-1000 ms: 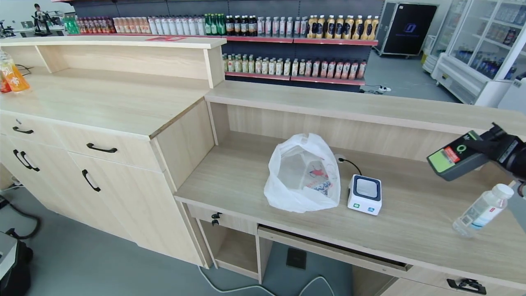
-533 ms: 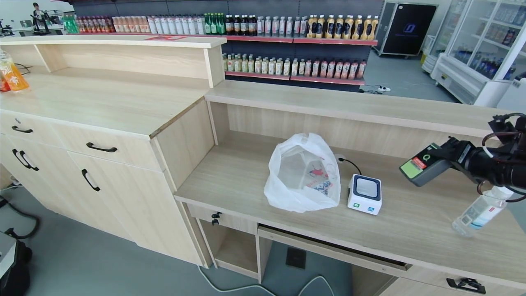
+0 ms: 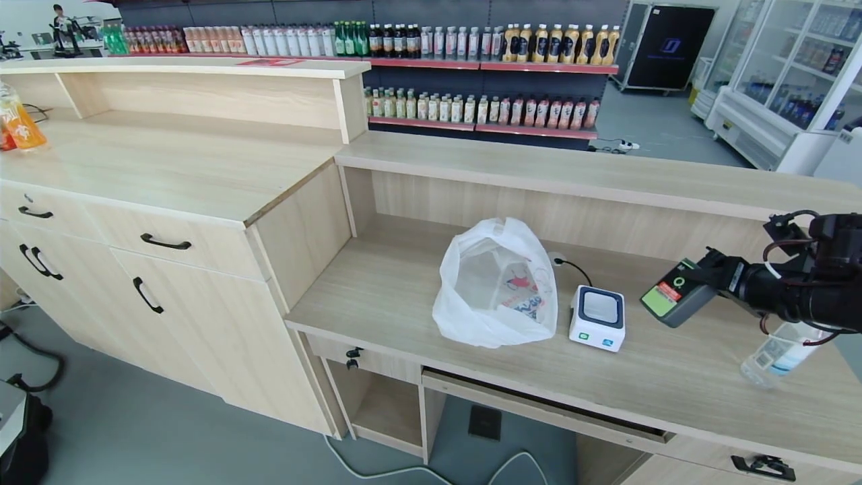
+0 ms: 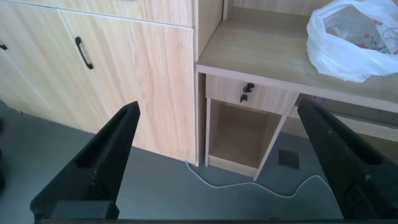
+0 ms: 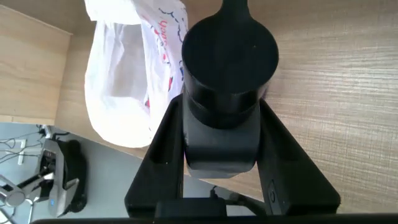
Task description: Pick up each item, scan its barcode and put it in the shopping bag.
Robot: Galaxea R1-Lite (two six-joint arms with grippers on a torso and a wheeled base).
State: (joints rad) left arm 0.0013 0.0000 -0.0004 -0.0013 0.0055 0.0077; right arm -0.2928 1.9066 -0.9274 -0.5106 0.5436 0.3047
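The task looks to be in its early part. The right tool (image 3: 708, 279) is clamped on one end of a dark box (image 3: 675, 301) with a green and red label and holds it in the air above the table (image 3: 404, 296). The scanner (image 3: 597, 318) stands on the table just ahead of the tool, beyond the free end of the box and lower. The box is close to it but not over its window. The label faces upward, so the scan appears not yet done, and the box probably has to be turned toward the window first.

The bag (image 3: 497, 283) sits farther ahead of the tool, on the far side of the scanner and nearly touching it. Its mouth is open and slumped. A red and blue print shows through the thin white plastic, and whether anything lies inside cannot be told; no item is plainly in it.

A clear bottle (image 3: 781, 350) stands on the table behind the tool, partly under the arm, waiting for pickup, scan and bagging.

The left tool (image 4: 217, 109) hangs with its fingers wide apart and nothing between them, over the floor (image 4: 186, 199) beside the cabinet (image 4: 124, 56), with the bag well ahead of it.
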